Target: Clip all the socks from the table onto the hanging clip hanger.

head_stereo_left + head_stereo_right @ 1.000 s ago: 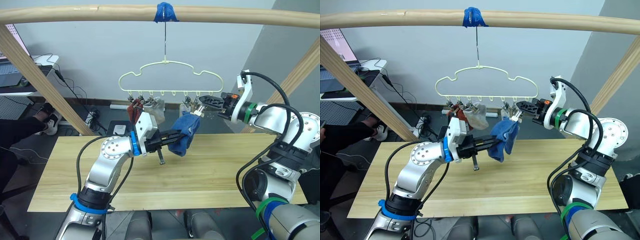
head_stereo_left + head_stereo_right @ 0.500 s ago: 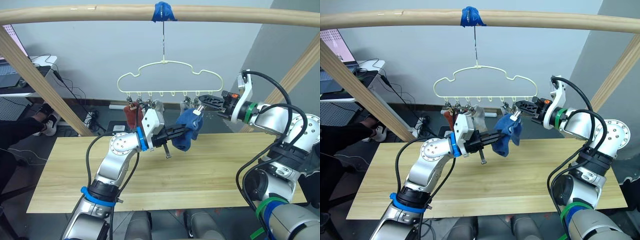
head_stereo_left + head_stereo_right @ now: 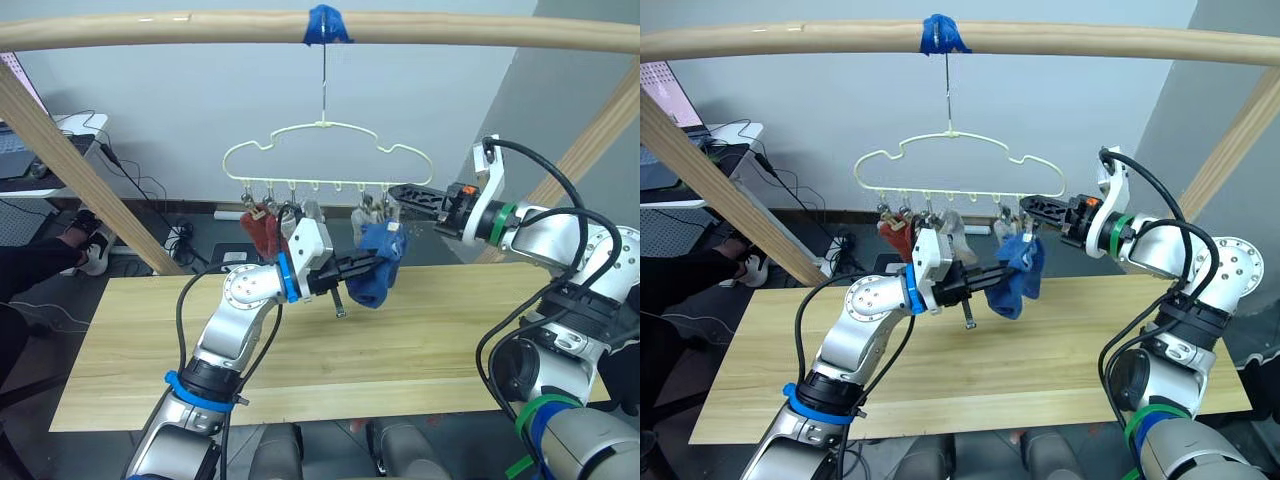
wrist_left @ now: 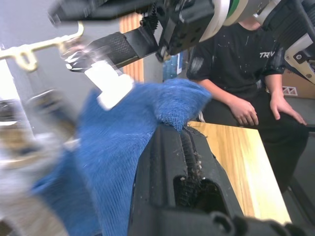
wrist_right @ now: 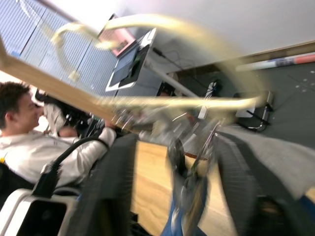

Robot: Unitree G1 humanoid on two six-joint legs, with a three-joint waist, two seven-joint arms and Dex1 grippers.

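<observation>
The pale yellow-green clip hanger hangs by its hook from the taped wooden rail above the table. A rust red sock and a light grey sock hang from clips on its left half. My left gripper is shut on a blue sock and holds its top edge up at a clip on the right half. My right gripper reaches in from the right at that clip. In the right wrist view its fingers stand apart, open, with the clip between them.
The wooden rail with blue tape runs overhead, with slanted posts at both sides. A white desk with a laptop stands at the back left. A person in a black shirt sits beside the table.
My right gripper's fingers have spread apart at the clip. My left gripper moved the blue sock a little right to the clip. The hanger has swung a little to the left.
</observation>
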